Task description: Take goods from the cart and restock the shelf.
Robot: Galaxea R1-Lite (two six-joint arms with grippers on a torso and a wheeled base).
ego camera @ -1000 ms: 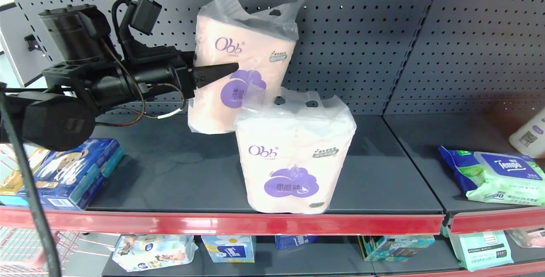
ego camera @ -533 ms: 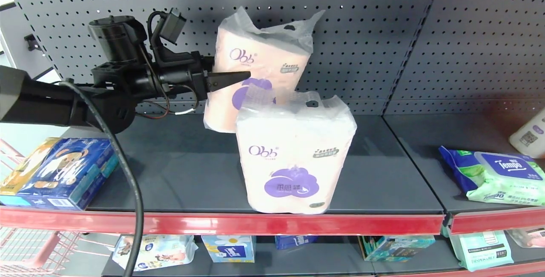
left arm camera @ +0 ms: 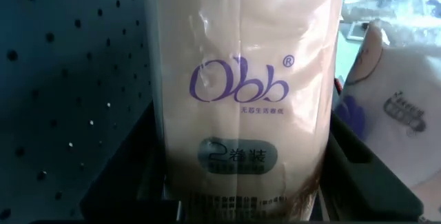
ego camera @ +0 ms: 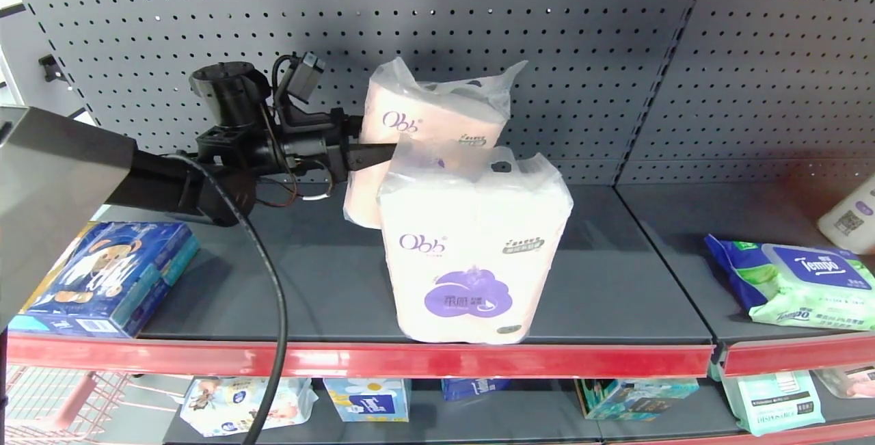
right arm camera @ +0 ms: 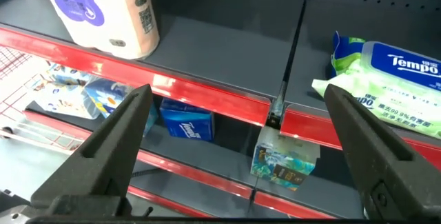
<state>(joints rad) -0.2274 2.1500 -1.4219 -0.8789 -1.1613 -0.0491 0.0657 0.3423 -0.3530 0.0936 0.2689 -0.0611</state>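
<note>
Toilet-roll pack [ego camera: 444, 117] clamped inside the left gripper [ego camera: 398, 143].

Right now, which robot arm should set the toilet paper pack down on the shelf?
Probably the left. The left gripper is shut on the toilet paper pack, at the back of the shelf behind the standing pack. The right gripper is open and empty, out in front of the shelf's red edge.

We see the dark shelf [ego camera: 287, 274] with its red front edge spanning the middle of the frame. A toilet-paper pack [ego camera: 474, 253] stands at its centre. A blue box [ego camera: 109, 277] lies at lower left, a wipes pack [ego camera: 800, 281] at right.
</note>
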